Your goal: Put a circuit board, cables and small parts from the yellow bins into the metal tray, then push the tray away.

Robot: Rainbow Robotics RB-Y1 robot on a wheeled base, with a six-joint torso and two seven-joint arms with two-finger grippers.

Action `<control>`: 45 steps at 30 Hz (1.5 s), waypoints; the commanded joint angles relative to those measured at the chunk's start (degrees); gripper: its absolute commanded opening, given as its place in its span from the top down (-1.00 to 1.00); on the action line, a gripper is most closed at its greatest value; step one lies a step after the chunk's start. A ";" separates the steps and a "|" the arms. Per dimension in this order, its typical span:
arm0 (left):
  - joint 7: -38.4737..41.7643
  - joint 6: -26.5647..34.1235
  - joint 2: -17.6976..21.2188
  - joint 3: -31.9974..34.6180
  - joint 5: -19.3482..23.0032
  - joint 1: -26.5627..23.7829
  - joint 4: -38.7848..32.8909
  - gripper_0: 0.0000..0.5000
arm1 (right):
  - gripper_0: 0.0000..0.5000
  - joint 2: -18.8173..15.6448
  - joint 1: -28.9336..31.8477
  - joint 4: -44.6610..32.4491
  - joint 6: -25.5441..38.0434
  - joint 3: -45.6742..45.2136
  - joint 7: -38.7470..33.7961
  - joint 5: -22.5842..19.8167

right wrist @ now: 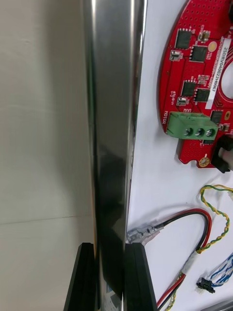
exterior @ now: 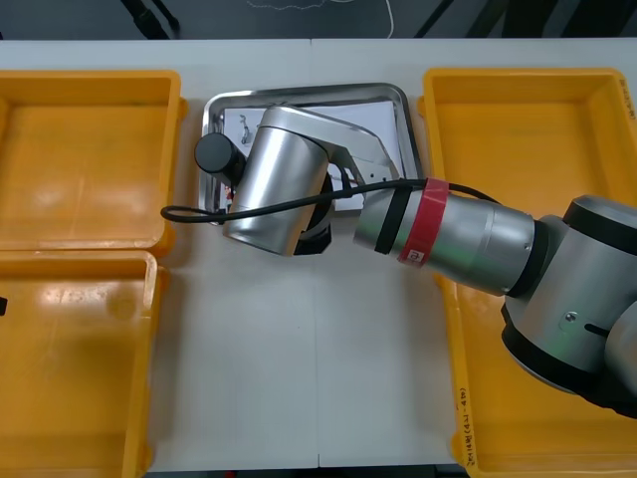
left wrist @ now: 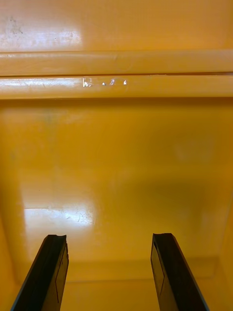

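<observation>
Your right gripper [right wrist: 110,248] is at the near rim of the tray [exterior: 309,90], which sits at the far middle of the table [exterior: 299,368]. Its two black fingers [right wrist: 87,277] straddle the rim, one on the table side and one inside, and they are clamped onto the shiny wall [right wrist: 114,121] between them. In the front view your right arm reaches across from the right and hides that grip.

On the white floor of the tray you can count one red circuit board [right wrist: 194,73] with a green terminal block. Just beside it lie two cables. One is a red, black and yellow cable [right wrist: 206,228], whose strands meet at a pale sleeve. The other is a blue-and-white cable [right wrist: 221,274], near the edge of the right wrist view.

You have two yellow bins on the left, a far one [exterior: 80,159] and a near one [exterior: 70,368]. On the right more yellow [exterior: 528,139] shows, but the arm covers it, so you cannot count the bins there.

Your left gripper [left wrist: 109,238] hangs over the bare floor of a bin [left wrist: 116,160]. Its fingers are spread apart and hold nothing.
</observation>
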 commanded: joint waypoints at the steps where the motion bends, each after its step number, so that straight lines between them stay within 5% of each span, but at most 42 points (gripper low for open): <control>1: -4.74 -0.50 -0.51 0.19 -0.50 -1.43 -0.49 -1.00 | 1.00 2.03 -4.14 1.21 -0.91 -2.62 2.20 1.13; 45: -4.74 -0.50 -0.51 0.19 -0.50 -1.43 -0.49 -1.00 | 1.00 3.61 -6.69 12.64 -16.90 -6.84 5.19 10.18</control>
